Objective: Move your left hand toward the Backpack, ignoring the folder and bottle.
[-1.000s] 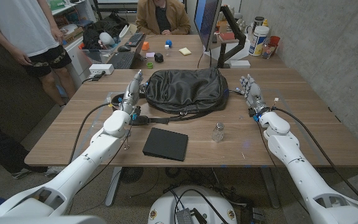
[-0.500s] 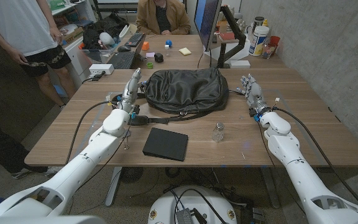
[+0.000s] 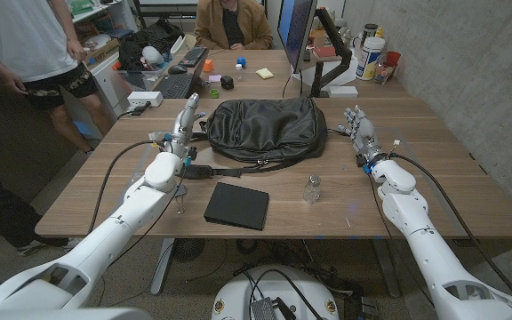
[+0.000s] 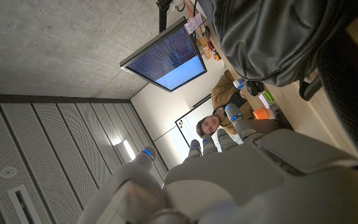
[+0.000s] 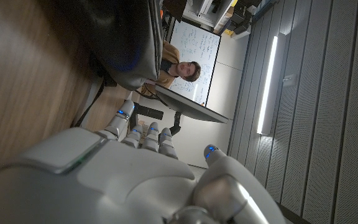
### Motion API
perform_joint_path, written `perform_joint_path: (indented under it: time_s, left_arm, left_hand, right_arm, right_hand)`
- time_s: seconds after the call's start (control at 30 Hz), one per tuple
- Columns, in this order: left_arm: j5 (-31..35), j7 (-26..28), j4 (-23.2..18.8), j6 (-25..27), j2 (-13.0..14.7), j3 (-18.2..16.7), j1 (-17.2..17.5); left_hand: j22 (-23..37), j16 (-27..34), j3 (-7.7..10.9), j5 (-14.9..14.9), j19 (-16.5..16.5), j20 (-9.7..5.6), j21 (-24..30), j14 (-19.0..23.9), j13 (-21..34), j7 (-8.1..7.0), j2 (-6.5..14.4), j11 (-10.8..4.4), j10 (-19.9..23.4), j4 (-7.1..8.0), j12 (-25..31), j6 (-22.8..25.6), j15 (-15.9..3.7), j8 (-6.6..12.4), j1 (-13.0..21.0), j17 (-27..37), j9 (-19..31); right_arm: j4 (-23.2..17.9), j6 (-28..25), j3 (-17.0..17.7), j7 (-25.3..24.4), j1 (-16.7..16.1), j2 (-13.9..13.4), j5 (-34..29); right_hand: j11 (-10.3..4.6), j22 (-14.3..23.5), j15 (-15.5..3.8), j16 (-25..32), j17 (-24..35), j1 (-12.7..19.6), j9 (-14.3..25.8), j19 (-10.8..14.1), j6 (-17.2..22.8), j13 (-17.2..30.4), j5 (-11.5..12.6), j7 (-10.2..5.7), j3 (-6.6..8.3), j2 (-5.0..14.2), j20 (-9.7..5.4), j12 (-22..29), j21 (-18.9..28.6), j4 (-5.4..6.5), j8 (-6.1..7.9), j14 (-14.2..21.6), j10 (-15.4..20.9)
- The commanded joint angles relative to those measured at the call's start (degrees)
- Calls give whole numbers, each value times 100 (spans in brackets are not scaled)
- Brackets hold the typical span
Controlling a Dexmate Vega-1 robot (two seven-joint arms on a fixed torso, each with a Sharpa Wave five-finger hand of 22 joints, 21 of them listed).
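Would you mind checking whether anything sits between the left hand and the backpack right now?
Nothing visible does. The left hand is at the backpack's left end with only bare table between them. The folder and bottle lie nearer the robot, off that path.

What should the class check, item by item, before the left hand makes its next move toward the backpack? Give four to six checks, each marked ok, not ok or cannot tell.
1. Left hand holds nothing, fingers apart: ok.
2. Left hand is beside the backpack, at its left end: ok; whether it touches the backpack: cannot tell.
3. Folder lies on the table nearer the robot, out of the left hand's way: ok.
4. Bottle stands upright to the right of the folder, away from the left hand: ok.
5. Right hand holds nothing, beside the backpack's right end: ok.
6. Black cable runs on the table beside the left arm; snag risk: cannot tell.
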Motion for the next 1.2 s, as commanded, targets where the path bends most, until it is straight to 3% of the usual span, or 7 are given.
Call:
perform_joint_path:
  time_s: [0.03,1.2]
  left_arm:
    - [250,94,2,59,72,17,-154]
    - [906,337,-251,380,219,101,-414]
  left_hand:
    - [18,58,42,39,-428,15,-18,-395,14,-45,670,-49,-600,-3,23,-575,6,42,38,20,29]
    - [14,52,91,47,-392,41,-66,-373,19,-50,660,-35,-564,-6,2,-529,11,9,55,21,34]
  right_arm:
    - [-8,12,48,29,-3,52,-69]
    - [-24,149,160,120,-57,34,-5]
  right_hand:
    - [-50,22,-181,31,7,-9,32,-312,72,20,45,4,5,680,-506,41,-16,-8,49,-50,7]
    - [-45,23,-187,28,5,-6,31,-329,91,20,57,-1,-9,689,-500,43,-98,-8,52,-61,9]
